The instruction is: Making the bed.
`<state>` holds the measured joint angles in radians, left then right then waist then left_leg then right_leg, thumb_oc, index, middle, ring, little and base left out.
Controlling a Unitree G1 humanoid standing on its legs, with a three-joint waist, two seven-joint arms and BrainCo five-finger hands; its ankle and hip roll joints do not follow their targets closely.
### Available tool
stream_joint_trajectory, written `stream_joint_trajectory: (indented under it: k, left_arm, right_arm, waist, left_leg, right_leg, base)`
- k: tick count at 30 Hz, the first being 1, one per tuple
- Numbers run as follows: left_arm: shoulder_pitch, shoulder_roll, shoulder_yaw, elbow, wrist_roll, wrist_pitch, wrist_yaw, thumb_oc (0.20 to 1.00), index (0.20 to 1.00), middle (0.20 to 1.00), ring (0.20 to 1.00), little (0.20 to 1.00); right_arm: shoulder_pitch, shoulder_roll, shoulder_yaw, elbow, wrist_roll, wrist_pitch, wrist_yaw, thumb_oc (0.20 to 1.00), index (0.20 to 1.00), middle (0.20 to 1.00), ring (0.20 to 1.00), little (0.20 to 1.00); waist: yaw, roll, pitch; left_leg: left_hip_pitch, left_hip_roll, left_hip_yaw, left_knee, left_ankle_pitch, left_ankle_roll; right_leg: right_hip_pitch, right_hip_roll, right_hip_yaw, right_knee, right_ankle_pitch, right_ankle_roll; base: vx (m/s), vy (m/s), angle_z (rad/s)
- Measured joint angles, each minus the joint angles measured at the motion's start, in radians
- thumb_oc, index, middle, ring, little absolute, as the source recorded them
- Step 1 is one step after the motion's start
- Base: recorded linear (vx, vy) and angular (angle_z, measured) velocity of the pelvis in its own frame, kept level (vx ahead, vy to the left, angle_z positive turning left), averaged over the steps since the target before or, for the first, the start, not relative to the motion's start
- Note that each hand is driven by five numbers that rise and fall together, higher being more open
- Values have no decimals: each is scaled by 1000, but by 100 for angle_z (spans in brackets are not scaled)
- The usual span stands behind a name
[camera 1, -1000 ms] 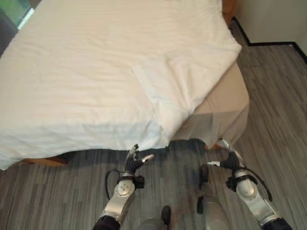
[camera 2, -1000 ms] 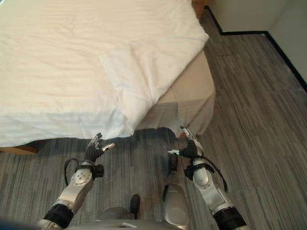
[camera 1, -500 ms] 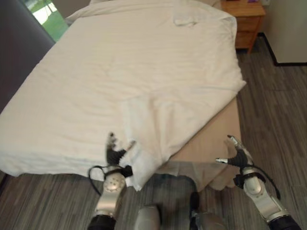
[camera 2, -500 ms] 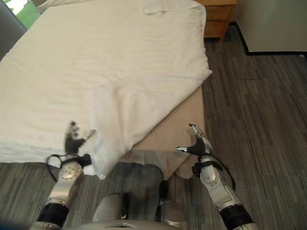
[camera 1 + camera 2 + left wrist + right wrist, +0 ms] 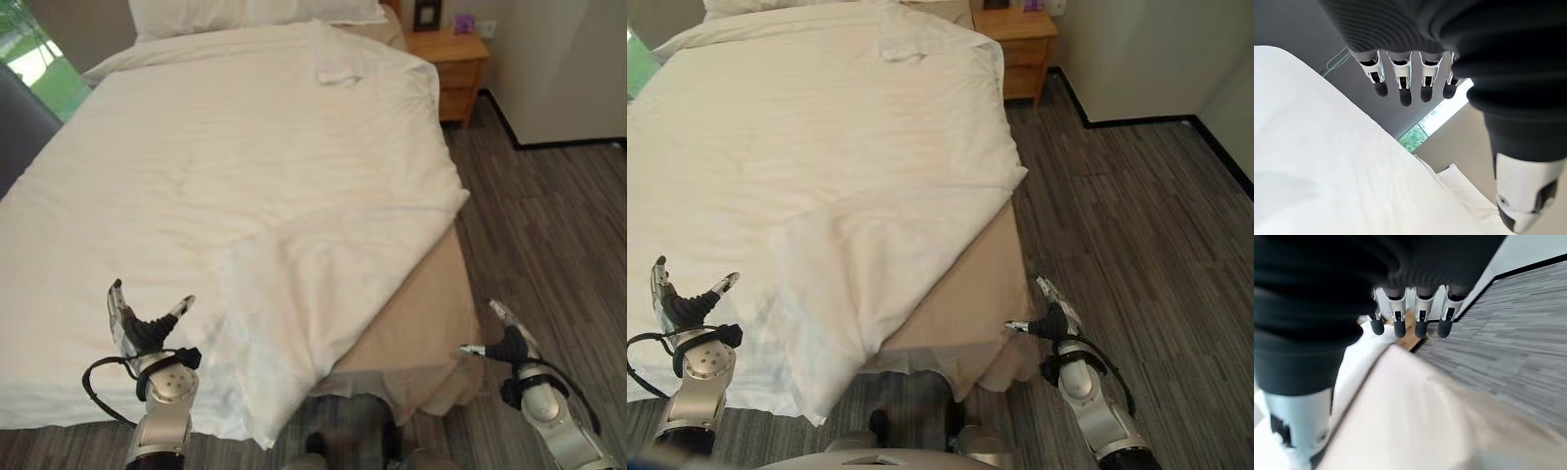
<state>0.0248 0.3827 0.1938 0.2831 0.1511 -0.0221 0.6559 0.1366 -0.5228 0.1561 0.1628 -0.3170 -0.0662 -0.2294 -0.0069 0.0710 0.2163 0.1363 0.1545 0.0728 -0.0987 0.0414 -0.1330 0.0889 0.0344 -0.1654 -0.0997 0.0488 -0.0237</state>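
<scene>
Left hand (image 5: 147,333) spread over duvet (image 5: 255,186) edge, right hand (image 5: 509,345) beside mattress corner (image 5: 441,343)

I had the silver-grey left arm raised at the lower left, its left hand (image 5: 145,333) under the dark ribbed cover turned upward. Its dark-tipped silver fingers (image 5: 1403,83) stood straight in a row, with the thumb spread well apart from them, and they held nothing. On the lower right, the silver-grey right arm reached forward, its right hand (image 5: 1055,321) also empty. Its fingers (image 5: 1398,318) were extended side by side and the thumb pointed off toward the left hand's side.
</scene>
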Motion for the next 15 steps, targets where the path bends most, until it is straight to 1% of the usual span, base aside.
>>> stream_joint_trajectory:
  k: [1, 2, 4, 5, 6, 8, 9, 10, 12, 13, 15]
  left_arm:
    - [-13, 12, -12, 9, 16, 13, -6, 1000, 1000, 1000, 1000, 1000]
    - [-31, 30, -31, 18, 28, 19, -13, 1000, 1000, 1000, 1000, 1000]
    - [-40, 43, -45, 36, 28, 27, -26, 1000, 1000, 1000, 1000, 1000]
    - [-41, 47, -53, 38, 29, 32, -32, 1000, 1000, 1000, 1000, 1000]
    - [-63, 69, -93, 39, 37, 42, -37, 1000, 1000, 1000, 1000, 1000]
    - [-80, 86, -122, 39, 72, 44, -45, 1000, 1000, 1000, 1000, 1000]
    - [-107, 96, -135, 41, 76, 48, -54, 1000, 1000, 1000, 1000, 1000]
    - [-118, 96, -139, 41, 88, 48, -54, 1000, 1000, 1000, 1000, 1000]
    - [-170, 106, -193, 41, 100, 50, -74, 1000, 1000, 1000, 1000, 1000]
    - [-176, 106, -199, 42, 101, 50, -75, 1000, 1000, 1000, 1000, 1000]
    - [-217, 107, -248, 43, 109, 52, -86, 1000, 1000, 1000, 1000, 1000]
  right_arm:
    - [-1, 0, 0, 0, 0, -1, 0, 1000, 1000, 1000, 1000, 1000]
    - [1, 10, 1, 7, 0, -3, 1, 1000, 1000, 1000, 1000, 1000]
    - [6, 13, 9, 8, 0, -5, 3, 1000, 1000, 1000, 1000, 1000]
    - [11, 13, 8, 8, 0, -7, 4, 1000, 1000, 1000, 1000, 1000]
    - [23, 13, 9, 8, 0, -6, 4, 1000, 1000, 1000, 1000, 1000]
    - [26, 14, 11, 8, -1, -6, 7, 1000, 1000, 1000, 1000, 1000]
    - [30, 17, 12, 8, -4, -6, 7, 1000, 1000, 1000, 1000, 1000]
    - [33, 18, 12, 8, -11, -6, 7, 1000, 1000, 1000, 1000, 1000]
    - [39, 19, 29, 11, -31, -5, 5, 1000, 1000, 1000, 1000, 1000]
    - [39, 19, 32, 11, -32, -5, 5, 1000, 1000, 1000, 1000, 1000]
    - [44, 18, 45, 11, -35, -4, 3, 1000, 1000, 1000, 1000, 1000]
  waist:
    - [-1, 7, 0]
    - [7, 5, -2]
    - [8, -2, -5]
    - [4, -6, -8]
    - [6, -7, -8]
    - [5, -10, -10]
    - [4, -15, -12]
    - [3, -18, -14]
    - [-9, -27, -17]
    - [-14, -28, -17]
    - [-23, -30, -17]
  left_leg:
    - [-9, -6, 0, 2, -19, 6]
    - [-26, -27, 1, -1, -36, 22]
    - [-40, -59, 2, -2, -38, 41]
    - [-45, -72, 4, -2, -38, 43]
    - [-55, -93, 5, -2, -35, 48]
    - [-65, -104, 10, -2, -30, 56]
    - [-75, -110, 19, -2, -25, 72]
    - [-81, -111, 23, -2, -24, 74]
    - [-95, -109, 30, -2, -15, 85]
    - [-96, -109, 31, -1, -13, 88]
    - [-101, -104, 50, -1, -7, 86]
  right_leg:
    - [-7, -8, -3, 0, 0, 19]
    - [-25, -31, 0, -1, 8, 43]
    - [-37, -65, 4, -1, 17, 62]
    - [-44, -78, 8, -3, 22, 70]
    - [-53, -102, 8, -4, 33, 86]
    - [-66, -114, 10, -4, 39, 96]
    - [-78, -120, 12, -5, 50, 101]
    - [-85, -120, 13, -5, 53, 101]
    - [-105, -117, 21, -5, 60, 99]
    - [-107, -117, 21, -5, 61, 99]
    - [-120, -111, 36, -5, 66, 94]
  base:
    - [13, 43, 11]
    - [22, 60, 9]
    - [29, 58, 2]
    - [26, 47, 4]
    - [11, 25, 4]
    - [6, 11, -4]
    - [15, 24, -12]
    - [21, 29, -11]
    - [20, 18, -11]
    - [17, 18, -14]
    - [8, 10, -23]
